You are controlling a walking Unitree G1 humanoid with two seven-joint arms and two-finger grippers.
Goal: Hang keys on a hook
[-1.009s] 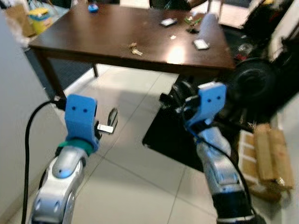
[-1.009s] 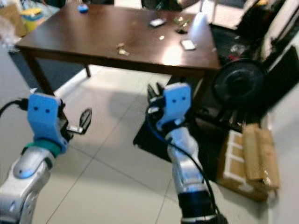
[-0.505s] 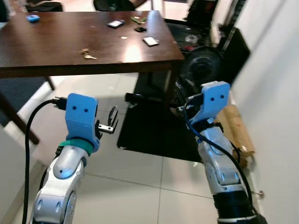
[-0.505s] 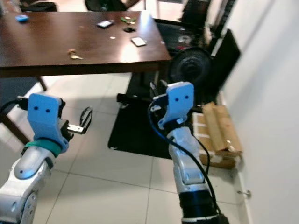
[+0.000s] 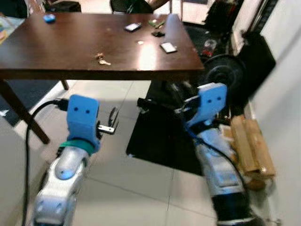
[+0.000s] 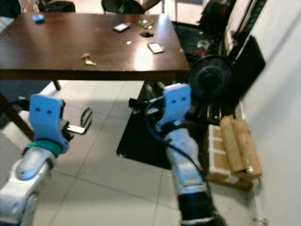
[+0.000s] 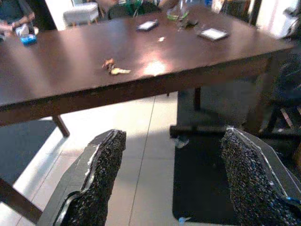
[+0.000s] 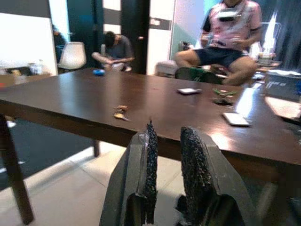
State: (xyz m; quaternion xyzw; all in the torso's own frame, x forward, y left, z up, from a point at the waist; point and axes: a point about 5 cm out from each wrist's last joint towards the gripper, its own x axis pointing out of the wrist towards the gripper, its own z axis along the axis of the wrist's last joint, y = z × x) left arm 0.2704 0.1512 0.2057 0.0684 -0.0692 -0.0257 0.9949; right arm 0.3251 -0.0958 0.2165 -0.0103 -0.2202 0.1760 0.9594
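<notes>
A small bunch of keys (image 5: 101,59) lies on the dark wooden table (image 5: 61,52), towards its front edge; it also appears in the left wrist view as the keys (image 7: 113,68) and in the right wrist view as the keys (image 8: 121,112). My left gripper (image 5: 112,125) is held out over the tiled floor, short of the table, open with nothing between its fingers (image 7: 101,179). My right gripper (image 5: 157,101) is raised near the table's right front corner, higher than the tabletop. Its fingers (image 8: 150,155) stand close together with nothing between them.
Phones (image 5: 168,47) and a blue object (image 5: 49,18) lie on the table. Under its right end are a black mat (image 5: 160,141), a black fan (image 5: 225,75) and cardboard boxes (image 5: 251,148) by the white wall. People (image 8: 225,42) sit beyond the table.
The whole picture has swung and shifted, so the camera has moved; the table now sits more centrally. Both arms have moved with the camera, and the keys lie in the same spot on the table.
</notes>
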